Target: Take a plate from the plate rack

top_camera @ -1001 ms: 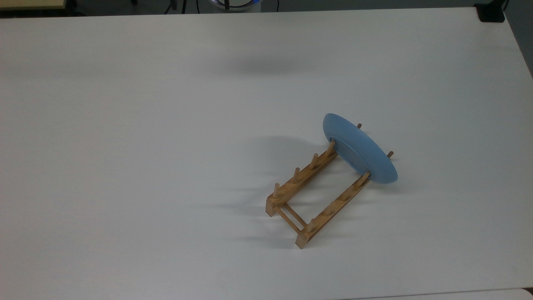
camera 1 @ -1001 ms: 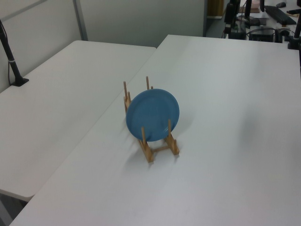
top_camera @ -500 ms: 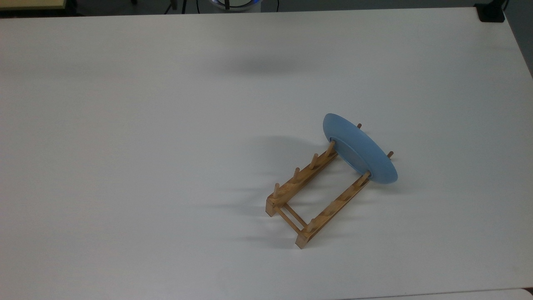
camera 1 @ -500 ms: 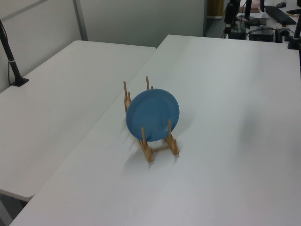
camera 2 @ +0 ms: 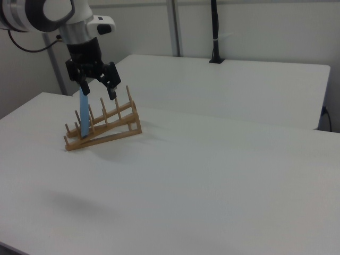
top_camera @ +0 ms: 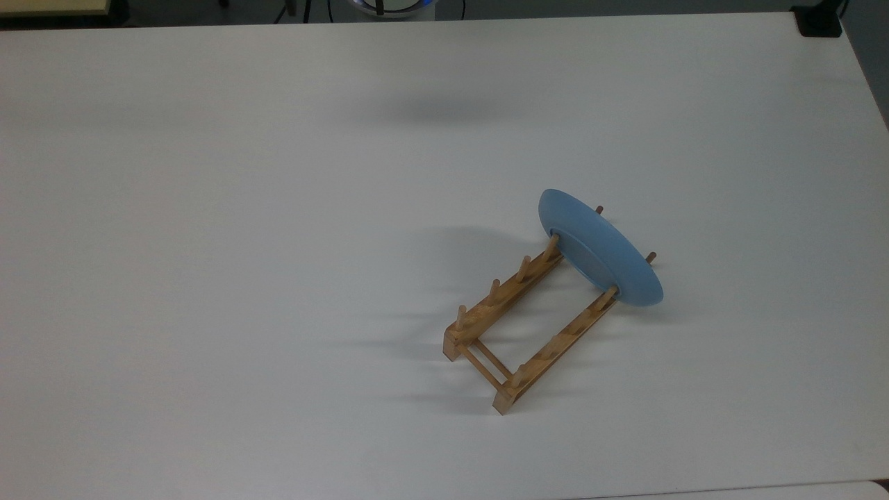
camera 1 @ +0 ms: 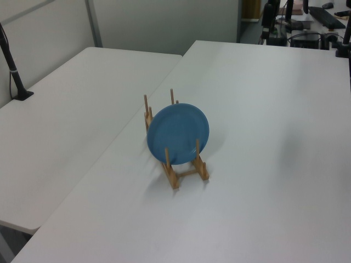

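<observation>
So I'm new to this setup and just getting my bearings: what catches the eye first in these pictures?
The light-blue plate stands on edge between the end pegs of the small wooden plate rack, on a bare white table, right of centre in the top view. In the right view, the open gripper hangs in front of the rack, its fingers spread.

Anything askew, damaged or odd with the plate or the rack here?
Nothing stands out. The plate stands on edge in the end slot of the plate rack, leaning slightly against the pegs; both look intact. The open pincer hangs high and off to one side of them.
</observation>
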Available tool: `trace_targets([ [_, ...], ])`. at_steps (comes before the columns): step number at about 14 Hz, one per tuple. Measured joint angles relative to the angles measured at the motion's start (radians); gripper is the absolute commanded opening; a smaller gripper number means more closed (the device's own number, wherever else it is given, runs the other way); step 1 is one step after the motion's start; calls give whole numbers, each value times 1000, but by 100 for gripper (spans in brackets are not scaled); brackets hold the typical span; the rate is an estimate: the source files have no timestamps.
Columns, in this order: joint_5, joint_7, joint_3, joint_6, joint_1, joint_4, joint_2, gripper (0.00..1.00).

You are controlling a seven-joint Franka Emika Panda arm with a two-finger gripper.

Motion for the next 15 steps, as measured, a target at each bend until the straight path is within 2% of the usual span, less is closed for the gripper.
trace_targets([
  [10,0,-32,10,0,44,-3,30,100],
  [15,-12,-29,16,251,147,9,130,100],
])
